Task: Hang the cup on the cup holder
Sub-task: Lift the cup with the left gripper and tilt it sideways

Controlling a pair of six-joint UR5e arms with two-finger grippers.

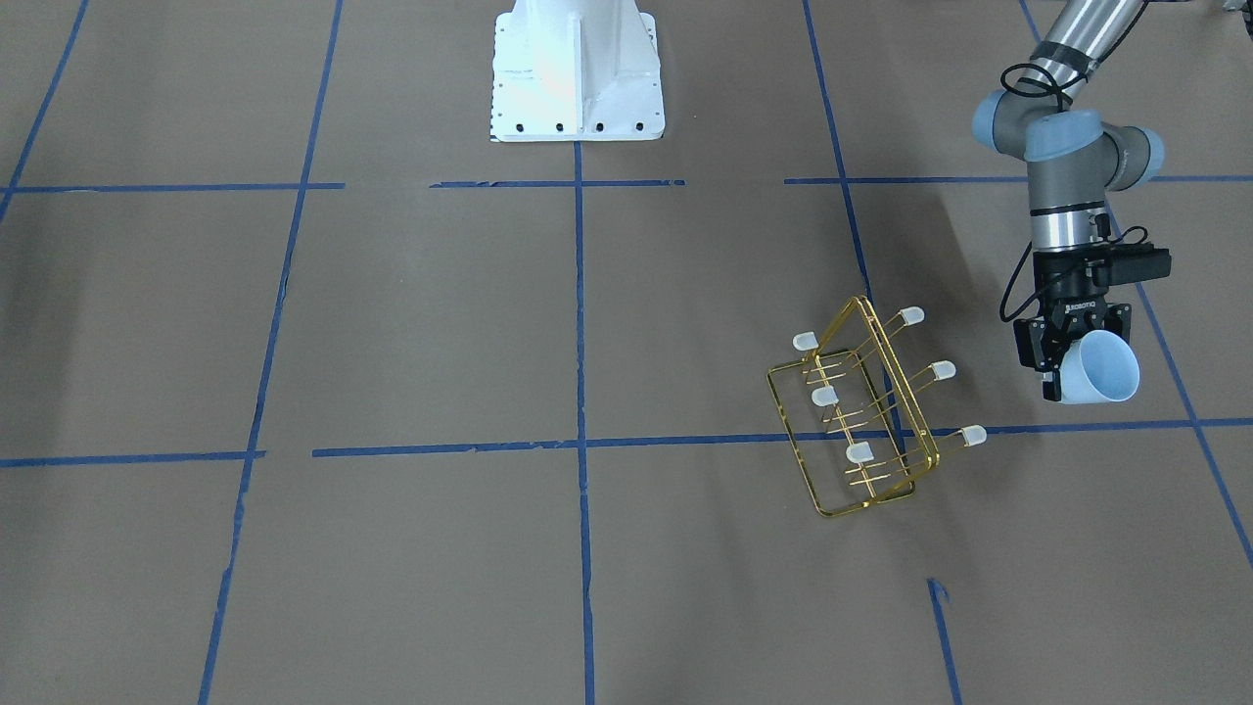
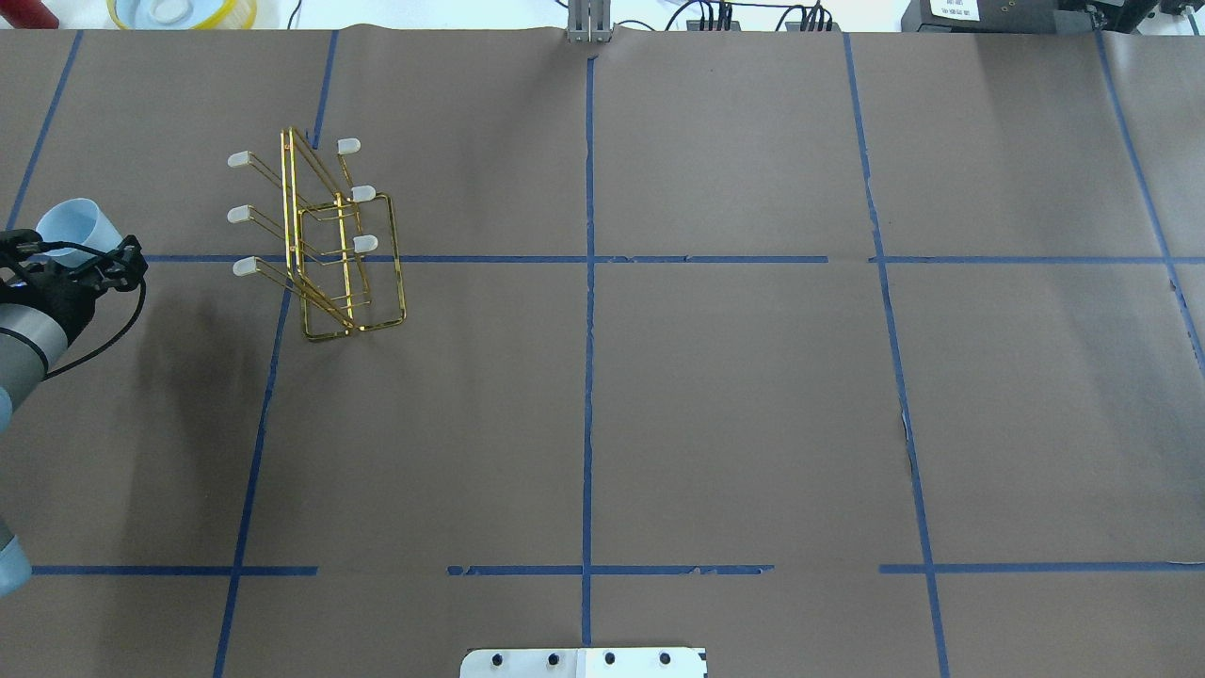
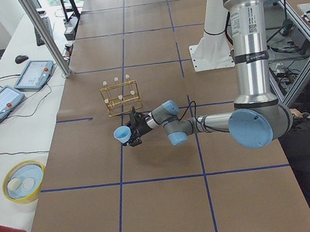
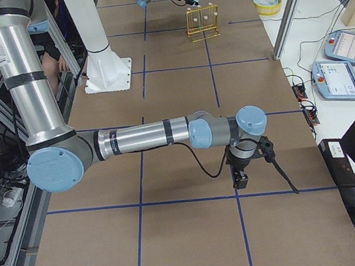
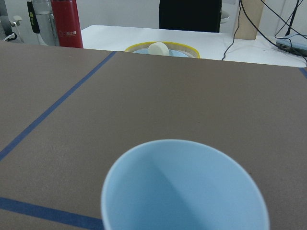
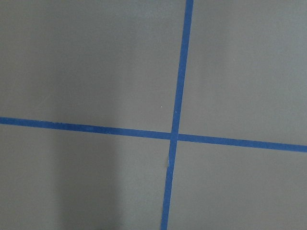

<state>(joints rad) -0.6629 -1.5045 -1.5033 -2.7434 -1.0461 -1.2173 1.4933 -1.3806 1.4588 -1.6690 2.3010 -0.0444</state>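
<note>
My left gripper (image 1: 1060,368) is shut on the pale blue cup (image 1: 1102,367) and holds it on its side above the table, mouth pointing away from the wrist. The cup fills the bottom of the left wrist view (image 5: 184,191) and shows in the overhead view (image 2: 77,227). The gold wire cup holder (image 1: 902,387) stands a short way beside it, prongs with frosted caps sticking out both ways; it also shows in the overhead view (image 2: 294,217). No cup hangs on it. My right gripper (image 4: 241,178) hangs low over the table far away; it is open.
A yellow-rimmed bowl (image 5: 160,48) and a red bottle (image 5: 67,24) stand beyond the table's edge past the cup. The white stand is at the middle of the table's back edge. Blue tape lines cross the brown table (image 6: 175,134).
</note>
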